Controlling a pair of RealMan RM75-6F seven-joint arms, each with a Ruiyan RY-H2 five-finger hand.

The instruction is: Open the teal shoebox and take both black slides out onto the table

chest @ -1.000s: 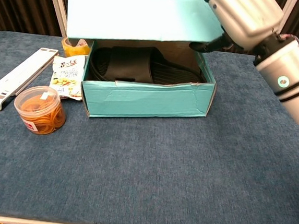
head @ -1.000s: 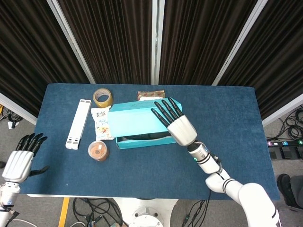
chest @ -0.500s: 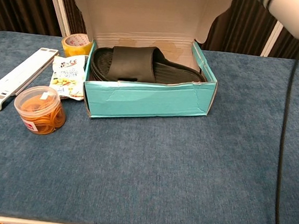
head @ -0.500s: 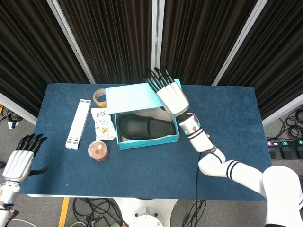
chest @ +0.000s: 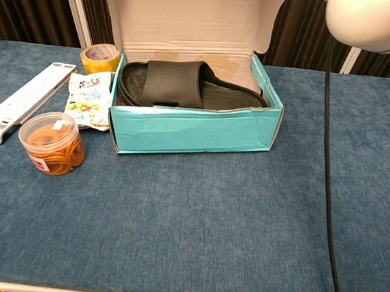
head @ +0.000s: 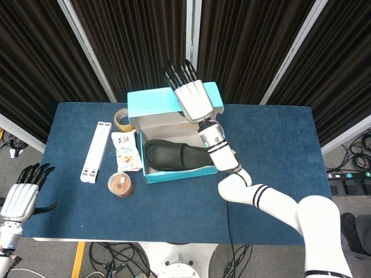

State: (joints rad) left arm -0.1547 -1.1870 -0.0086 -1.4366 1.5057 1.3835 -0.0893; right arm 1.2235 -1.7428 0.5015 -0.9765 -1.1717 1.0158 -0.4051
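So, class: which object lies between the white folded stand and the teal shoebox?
The snack packet lies between the white stand and the teal shoebox, close beside the box's left wall; both the head view and the chest view show this.

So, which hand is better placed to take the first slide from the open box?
The right hand: it is at the raised lid, above and behind the black slide. The left hand hangs off the table's near-left corner.
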